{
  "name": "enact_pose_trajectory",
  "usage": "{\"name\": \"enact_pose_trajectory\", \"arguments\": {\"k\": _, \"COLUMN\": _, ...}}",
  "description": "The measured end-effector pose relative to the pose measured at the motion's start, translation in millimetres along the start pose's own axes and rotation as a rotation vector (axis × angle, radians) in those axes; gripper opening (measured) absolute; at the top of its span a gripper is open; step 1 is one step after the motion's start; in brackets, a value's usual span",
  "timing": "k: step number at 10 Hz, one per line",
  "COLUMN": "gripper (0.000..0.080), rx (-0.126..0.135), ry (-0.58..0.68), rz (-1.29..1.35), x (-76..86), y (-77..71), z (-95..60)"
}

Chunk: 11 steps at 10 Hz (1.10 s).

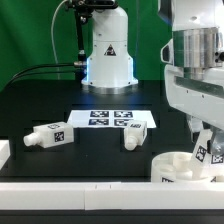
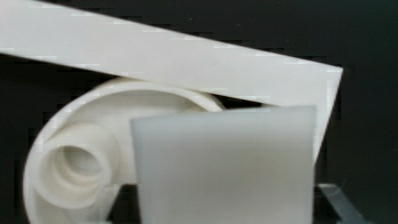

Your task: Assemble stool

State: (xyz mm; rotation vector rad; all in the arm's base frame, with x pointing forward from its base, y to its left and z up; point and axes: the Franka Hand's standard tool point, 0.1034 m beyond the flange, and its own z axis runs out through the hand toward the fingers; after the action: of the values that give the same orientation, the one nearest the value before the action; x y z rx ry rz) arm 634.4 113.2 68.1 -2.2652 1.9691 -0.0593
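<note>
At the lower right of the exterior view, my gripper [image 1: 203, 140] is shut on a white stool leg [image 1: 201, 153] that carries a tag. The leg hangs tilted just over the round white seat [image 1: 180, 168]. In the wrist view the held leg [image 2: 222, 165] fills the foreground between the jaws of the gripper [image 2: 222, 215]. Behind it lies the seat [image 2: 107, 130] with a round socket [image 2: 75, 165] beside the leg's end. I cannot tell whether the leg touches the seat. Two more tagged legs lie on the black table, one [image 1: 50, 135] at the exterior view's left and one [image 1: 131, 137] near the middle.
The marker board [image 1: 112, 119] lies flat behind the loose legs, in front of the arm's base [image 1: 108, 60]. A white ledge [image 1: 70, 185] runs along the table's front edge and crosses the wrist view as a white strip [image 2: 178, 50]. A white block [image 1: 3, 152] sits at the far left.
</note>
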Motion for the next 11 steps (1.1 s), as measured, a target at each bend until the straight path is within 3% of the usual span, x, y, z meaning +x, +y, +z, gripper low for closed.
{"name": "enact_pose_trajectory", "arguments": {"k": 2, "gripper": 0.0337, "rx": 0.001, "ry": -0.002, "rz": 0.136, "x": 0.1, "y": -0.1, "z": 0.1}}
{"name": "enact_pose_trajectory", "arguments": {"k": 5, "gripper": 0.0337, "rx": 0.029, "ry": -0.048, "rz": 0.671, "x": -4.5, "y": -3.0, "z": 0.5}}
{"name": "enact_pose_trajectory", "arguments": {"k": 7, "gripper": 0.0337, "rx": 0.066, "ry": -0.072, "rz": 0.746, "x": -4.5, "y": -3.0, "z": 0.3}}
{"name": "enact_pose_trajectory", "arguments": {"k": 11, "gripper": 0.0337, "rx": 0.075, "ry": -0.081, "rz": 0.785, "x": -5.8, "y": -2.7, "z": -0.4}}
